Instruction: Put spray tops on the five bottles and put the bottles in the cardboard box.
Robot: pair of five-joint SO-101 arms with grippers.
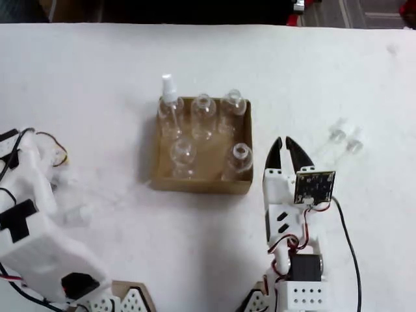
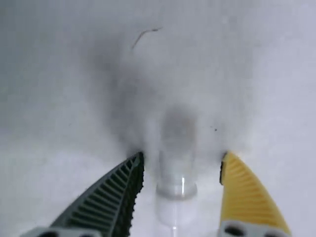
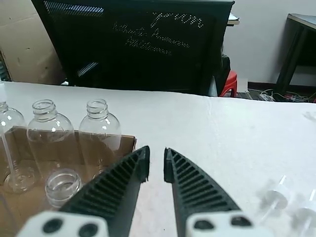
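Clear spray top (image 2: 176, 190) lies between the spread fingers of the left gripper (image 2: 182, 157), touching neither. Right gripper (image 1: 284, 140), slightly parted, is just beside the cardboard box (image 1: 201, 184).

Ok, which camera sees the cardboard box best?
The high view. It looks down on the whole cardboard box with all five bottles standing inside. The right wrist view catches just part of it, past the right gripper. The left wrist view looks at a spray top on the table.
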